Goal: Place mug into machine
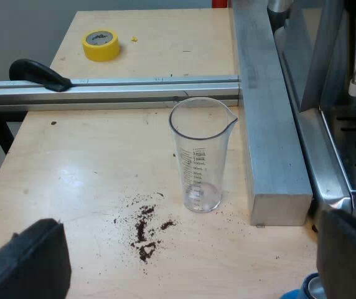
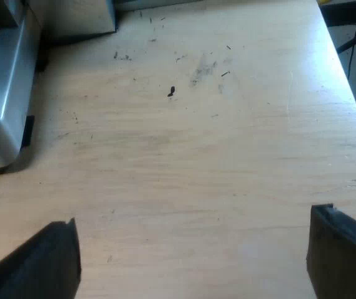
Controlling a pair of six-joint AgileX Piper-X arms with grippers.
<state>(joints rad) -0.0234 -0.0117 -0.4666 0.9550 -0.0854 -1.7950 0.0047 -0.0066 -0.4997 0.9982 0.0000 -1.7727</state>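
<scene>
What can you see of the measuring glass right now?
The measuring glass is clear, plastic by its look, tapering from a wide rim with a pour spout to a narrow base, with printed volume marks up its side. It looks empty. It stands upright on the pale wooden table, close beside a square metal beam but apart from it, with spilled coffee grounds near its base. Only the table touches it.

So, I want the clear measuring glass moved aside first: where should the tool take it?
I'd grip the clear plastic measuring glass around its upper wall, below the spout, coming from the side of the spilled coffee grounds. It stands upright and tapers downward, and the aluminium beam crowds its opposite side.
</scene>
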